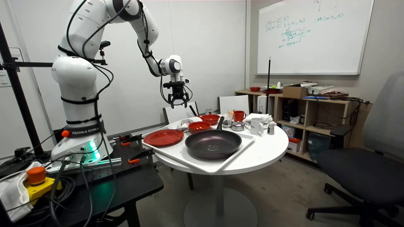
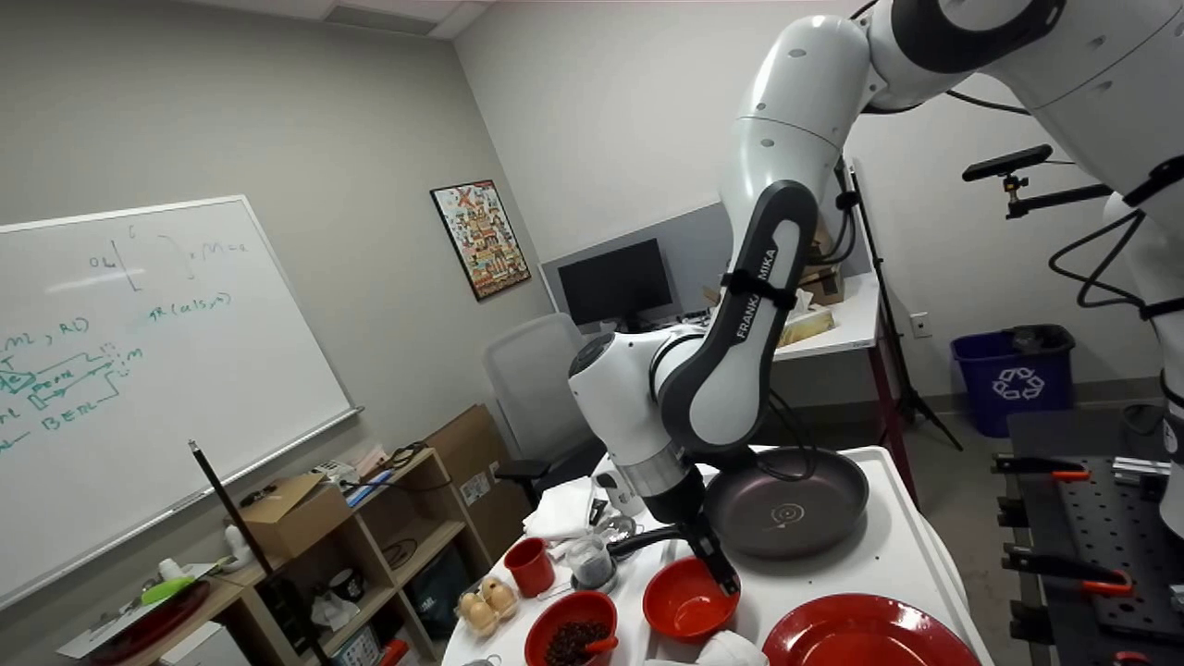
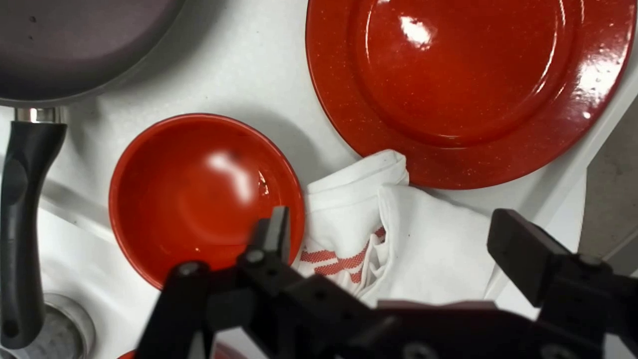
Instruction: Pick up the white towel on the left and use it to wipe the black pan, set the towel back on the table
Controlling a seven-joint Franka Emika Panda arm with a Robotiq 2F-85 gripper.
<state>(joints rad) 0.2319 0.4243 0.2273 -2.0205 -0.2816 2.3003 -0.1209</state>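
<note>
fingers [image 3: 521, 254] wide apart, well above white towel [image 3: 433, 244]

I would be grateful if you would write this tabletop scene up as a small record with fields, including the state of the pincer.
surface: white table with a white tray on it
towel: white, red-striped, loosely folded, between a red bowl and the red plate
black pan: right side up on the white tray, nothing lying in it
pincer: open, above the towel, holding nothing
other red bowl: dark bits inside
also on the white table: red mug, white mug
</note>
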